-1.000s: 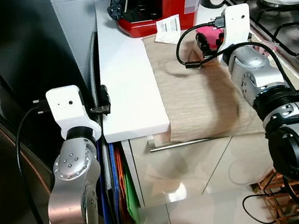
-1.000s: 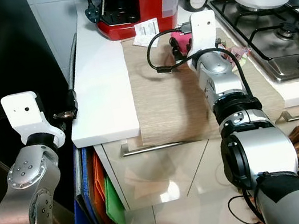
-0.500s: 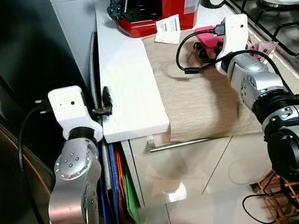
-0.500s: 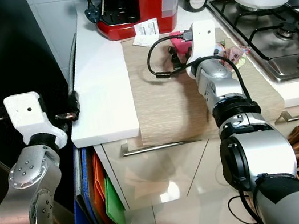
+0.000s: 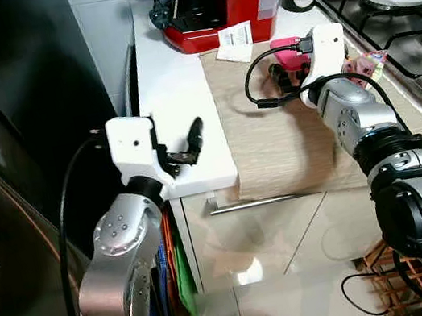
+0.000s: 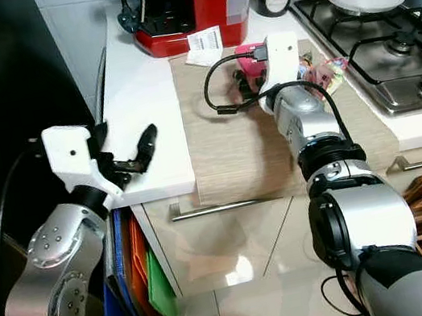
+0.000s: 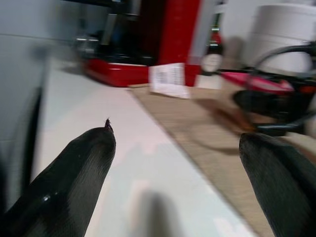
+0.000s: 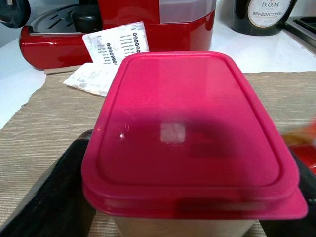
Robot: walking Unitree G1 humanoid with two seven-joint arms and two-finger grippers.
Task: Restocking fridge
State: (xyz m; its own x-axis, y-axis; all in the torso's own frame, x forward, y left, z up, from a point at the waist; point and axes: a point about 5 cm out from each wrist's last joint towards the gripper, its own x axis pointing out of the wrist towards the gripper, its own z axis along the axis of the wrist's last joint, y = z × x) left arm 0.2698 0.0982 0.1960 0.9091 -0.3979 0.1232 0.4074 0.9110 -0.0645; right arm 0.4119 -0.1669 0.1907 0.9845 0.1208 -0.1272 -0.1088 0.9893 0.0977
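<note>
The pink-lidded container [image 8: 190,148] sits on the woven mat [image 5: 274,147] on the desk [image 5: 177,106], between the right pincer's [image 8: 173,217] fingers, which seem to touch its sides, though firm clamping is unclear. Squeeze evenly below the lid rim and lift level. The left pincer [image 5: 184,146] hovers with fingers apart over the desk edge.
</note>
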